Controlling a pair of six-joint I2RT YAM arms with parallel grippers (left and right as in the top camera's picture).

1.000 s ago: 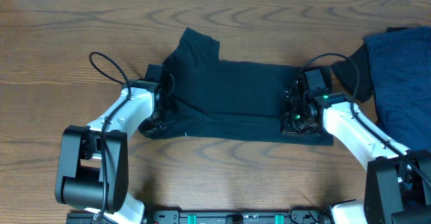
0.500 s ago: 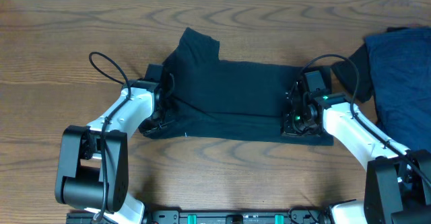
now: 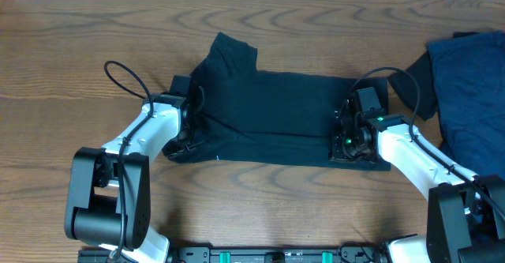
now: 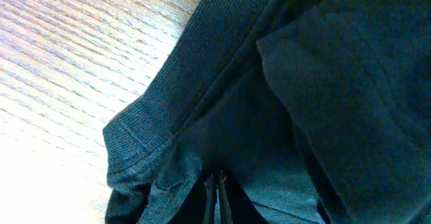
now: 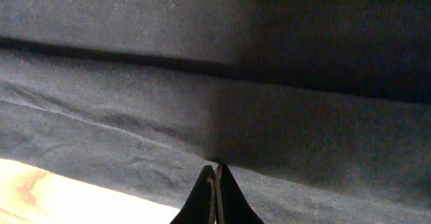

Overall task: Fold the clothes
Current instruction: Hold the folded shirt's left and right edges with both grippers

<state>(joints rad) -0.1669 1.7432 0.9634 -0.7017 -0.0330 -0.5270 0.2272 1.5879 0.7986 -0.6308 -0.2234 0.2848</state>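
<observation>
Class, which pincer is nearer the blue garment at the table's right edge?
Right. The right pincer grips the dark T-shirt at its right end, close to the blue garment. The left pincer grips the T-shirt's left end, the whole shirt away from it.

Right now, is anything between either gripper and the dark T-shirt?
Nothing visible. The left gripper and the right gripper are each pinched shut on the T-shirt fabric, at its opposite ends. The blue garment lies off to the right, clear of both.
</observation>
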